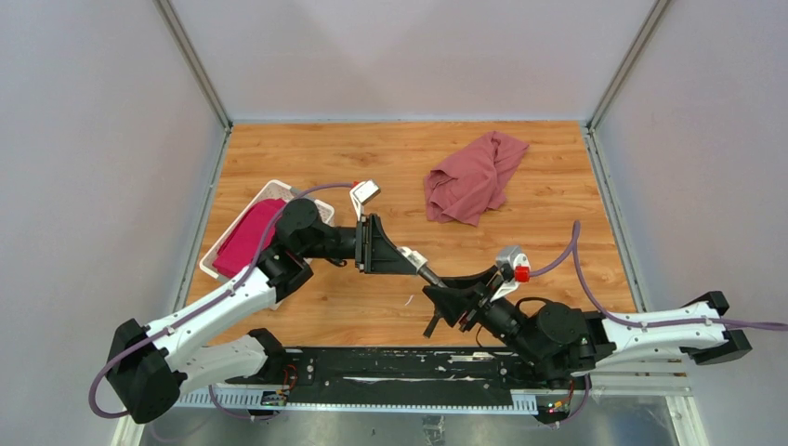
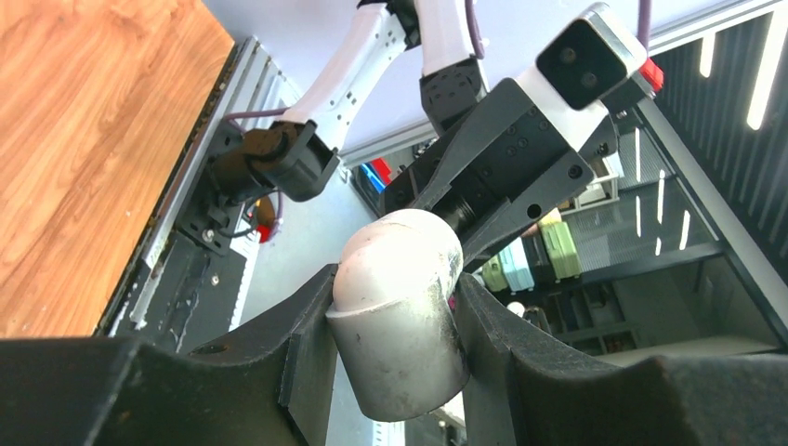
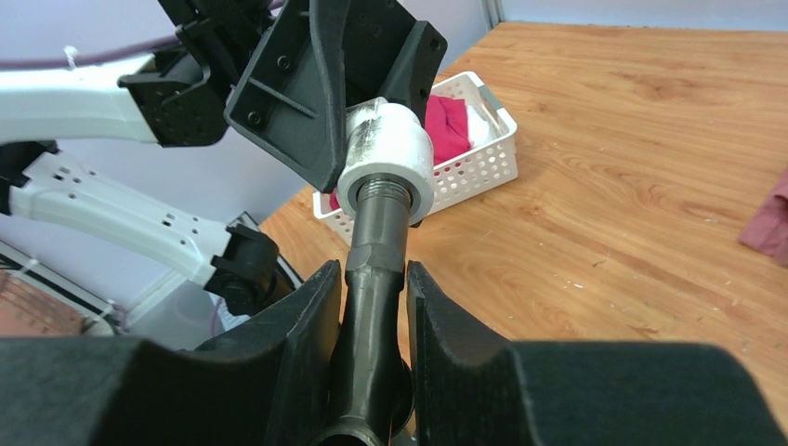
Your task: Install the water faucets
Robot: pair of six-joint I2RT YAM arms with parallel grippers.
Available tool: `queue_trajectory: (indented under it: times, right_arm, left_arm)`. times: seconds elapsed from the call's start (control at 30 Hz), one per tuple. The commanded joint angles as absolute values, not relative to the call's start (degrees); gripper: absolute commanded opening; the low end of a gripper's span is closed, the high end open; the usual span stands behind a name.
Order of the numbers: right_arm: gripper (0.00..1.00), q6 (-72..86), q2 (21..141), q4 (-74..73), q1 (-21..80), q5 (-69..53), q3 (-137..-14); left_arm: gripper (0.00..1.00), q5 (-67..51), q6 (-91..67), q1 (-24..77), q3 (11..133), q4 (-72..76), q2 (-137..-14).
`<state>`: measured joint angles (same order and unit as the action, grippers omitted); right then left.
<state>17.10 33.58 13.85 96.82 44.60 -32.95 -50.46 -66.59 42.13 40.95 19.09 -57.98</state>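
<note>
The left gripper clamps its black fingers on a stubby white fitting. The right gripper sits close behind it. A wooden surface fills the left.

1. A dusty-red cloth is laid crumpled on the wooden table, far right.
2. A white slatted basket is placed at the left; magenta fabric is kept inside.

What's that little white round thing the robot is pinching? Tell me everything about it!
The white fitting is a stubby, smudged plastic-looking cylinder with a rounded closed end, held in mid-air above the table. The left gripper clamps its sides. The dark tap, held by the right gripper, has its threaded end entering the fitting's open mouth.
</note>
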Motion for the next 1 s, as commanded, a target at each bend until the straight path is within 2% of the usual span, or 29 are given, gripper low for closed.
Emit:
queue_trajectory:
  times: [0.0, 0.43, 0.8, 0.97]
  right_arm:
    - [0.00, 27.1, 33.2, 13.4, 93.3, 37.0, -32.4]
    - [0.00, 38.4, 33.4, 12.7, 80.7, 18.6, -32.5]
    - [0.00, 50.4, 36.3, 15.0, 64.6, -8.6, -32.9]
    - [0.00, 60.0, 39.9, 24.5, 57.3, -19.7, -30.5]
  left_arm:
    - [0.00, -53.6, -63.0, 45.3, 40.5, 29.7, -58.4]
    - [0.00, -53.6, -53.4, 45.3, 40.2, 35.0, -56.6]
    - [0.00, -54.4, -45.8, 45.3, 39.0, 38.0, -55.1]
    - [0.00, -50.9, -42.5, 45.3, 36.7, 40.9, -53.3]
